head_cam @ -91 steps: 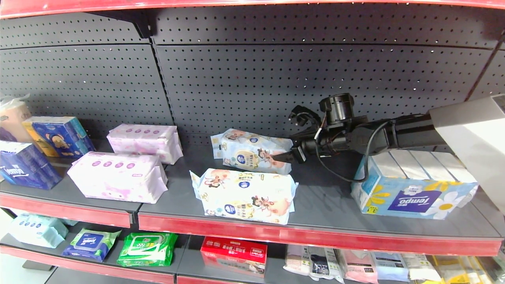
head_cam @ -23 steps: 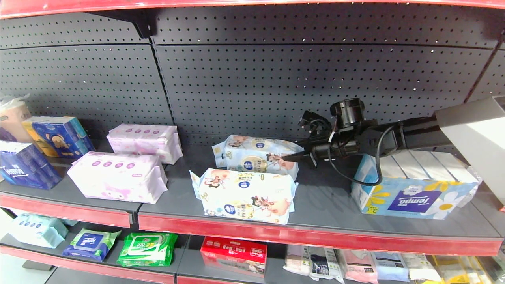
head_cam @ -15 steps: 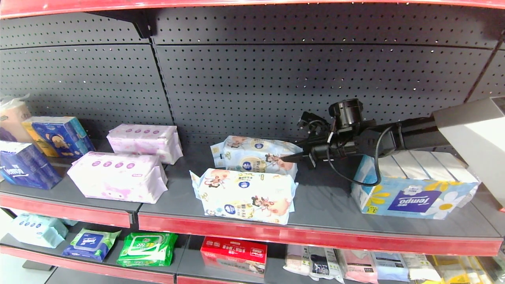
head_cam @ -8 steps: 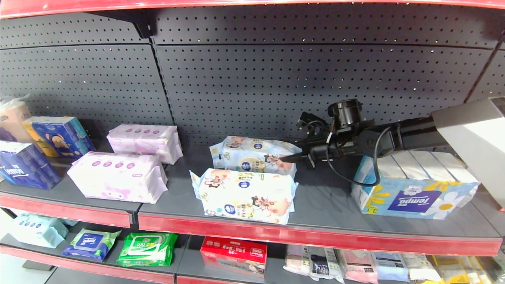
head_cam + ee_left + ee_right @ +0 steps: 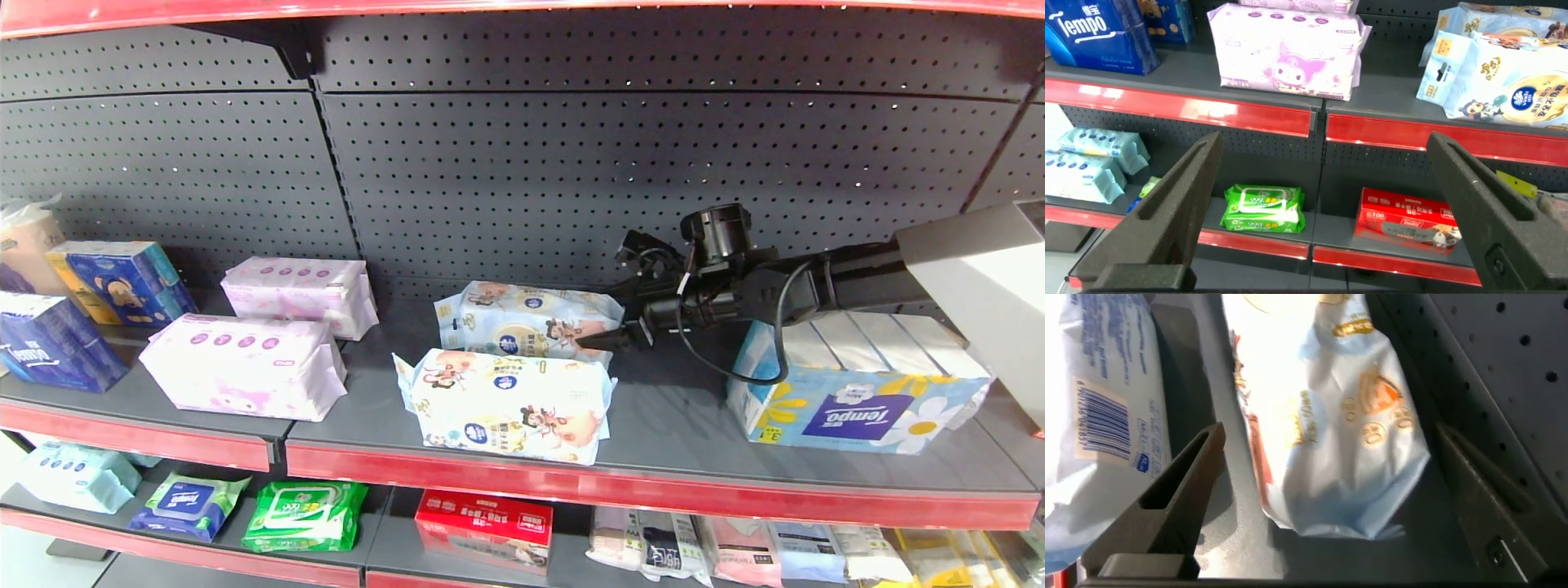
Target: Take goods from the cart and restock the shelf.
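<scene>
- The right gripper point(image 5: 614, 333) was already spread at the end of the rear cartoon-print tissue pack point(image 5: 526, 317) half a second ago; it still stands spread, now with one finger dropped beside the pack's end instead of lying on top of it
- Over the last six seconds the pack has been drawn a little towards the gripper's wrist and has settled on the shelf point(image 5: 669, 408); it now lies between the fingers and runs on past their tips, close to the pegboard back point(image 5: 571, 163)
- In the right wrist view the two foam fingers point(image 5: 1184, 490) stand wide on either side of the pack point(image 5: 1323, 416), and grey shelf shows in the gap beside one of them, so the pack appears released
- A matching front pack point(image 5: 506, 404) lies just outside the gripper's aisle-side finger
- As a judgement, this item looks placed; the arm probably needs to draw straight back without snagging the wrapper, then fetch more goods
- The left gripper point(image 5: 1323, 145) hangs spread and empty, with the lower shelves point(image 5: 1315, 237) ahead of its fingertips
- It is hard to tell whether the finger nearer the pegboard touches the wrapper
- The pack's far end is cut off in the wrist view, and in the head view the front pack hides its lower edge
- The right arm covers part of the blue flowered tissue block point(image 5: 857, 384) behind the gripper
</scene>
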Tool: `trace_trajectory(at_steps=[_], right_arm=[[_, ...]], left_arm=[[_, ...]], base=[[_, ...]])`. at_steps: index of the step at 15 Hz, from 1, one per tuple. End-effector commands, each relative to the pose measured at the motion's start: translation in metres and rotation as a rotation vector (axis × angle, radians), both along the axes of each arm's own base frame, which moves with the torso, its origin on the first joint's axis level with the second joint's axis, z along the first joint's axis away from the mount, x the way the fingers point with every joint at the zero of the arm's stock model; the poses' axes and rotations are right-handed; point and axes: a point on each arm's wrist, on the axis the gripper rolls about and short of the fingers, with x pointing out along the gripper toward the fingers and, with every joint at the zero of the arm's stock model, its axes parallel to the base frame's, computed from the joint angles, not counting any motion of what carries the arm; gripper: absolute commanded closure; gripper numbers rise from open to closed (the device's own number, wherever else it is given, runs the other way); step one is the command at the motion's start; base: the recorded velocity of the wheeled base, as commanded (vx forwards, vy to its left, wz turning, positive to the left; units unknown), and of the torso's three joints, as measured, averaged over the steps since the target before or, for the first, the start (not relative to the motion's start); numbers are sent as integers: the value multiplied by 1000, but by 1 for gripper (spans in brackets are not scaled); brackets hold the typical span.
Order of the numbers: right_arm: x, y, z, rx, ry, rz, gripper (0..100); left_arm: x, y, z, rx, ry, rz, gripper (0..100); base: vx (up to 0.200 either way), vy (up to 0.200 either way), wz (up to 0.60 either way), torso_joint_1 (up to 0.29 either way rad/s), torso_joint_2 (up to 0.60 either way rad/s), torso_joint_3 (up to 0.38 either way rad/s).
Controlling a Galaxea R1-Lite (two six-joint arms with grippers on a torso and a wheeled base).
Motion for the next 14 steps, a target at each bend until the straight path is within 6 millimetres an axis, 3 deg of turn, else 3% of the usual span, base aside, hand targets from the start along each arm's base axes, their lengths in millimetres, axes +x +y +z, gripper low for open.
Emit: trace_trajectory(at_steps=[1,14], right_arm=[[-1,-6,5,0,-2,-21,0],[-7,-22,26,53,30,-134,0]], left_arm=[[0,0,0,0,0,1,0],[0,0,0,-1,0,1,0]], base=[[0,0,0,0,0,0],[0,0,0,0,0,0]])
